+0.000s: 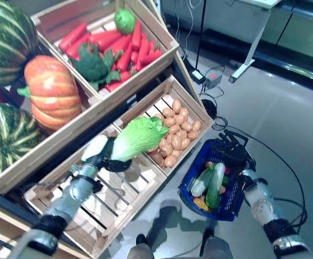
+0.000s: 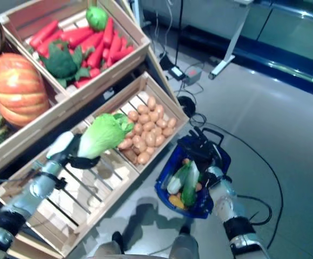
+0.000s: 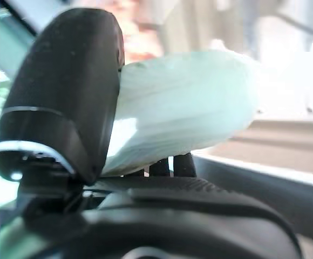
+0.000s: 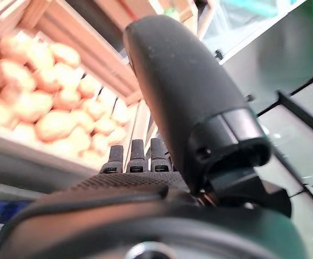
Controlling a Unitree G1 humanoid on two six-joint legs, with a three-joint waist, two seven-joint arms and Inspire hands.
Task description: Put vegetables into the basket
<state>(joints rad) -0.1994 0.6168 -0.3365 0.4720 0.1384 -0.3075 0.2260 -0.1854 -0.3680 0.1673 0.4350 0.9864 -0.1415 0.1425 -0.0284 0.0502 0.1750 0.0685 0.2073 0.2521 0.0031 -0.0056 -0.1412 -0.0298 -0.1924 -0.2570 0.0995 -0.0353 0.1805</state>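
Note:
My left hand point(image 1: 111, 158) is shut on the pale stem end of a leafy green cabbage point(image 1: 140, 136), holding it up over the lower slatted crate point(image 1: 110, 208). Its wrist view shows the thumb point(image 3: 65, 91) pressed on the cabbage point(image 3: 183, 108). To the right stands the blue basket point(image 1: 236, 204), on the floor. My right hand point(image 1: 231, 148) is open and empty above it. Inside the basket lie green and white leafy vegetables point(image 1: 212, 183) and something yellow point(image 1: 200, 203).
A crate of potatoes point(image 1: 175, 132) lies between the cabbage and the basket. Higher up are a crate of red vegetables point(image 1: 118, 40) with a dark green bunch point(image 1: 94, 65), an orange pumpkin point(image 1: 51, 91) and striped green squashes point(image 1: 5, 135). A desk leg point(image 1: 251, 51) stands behind.

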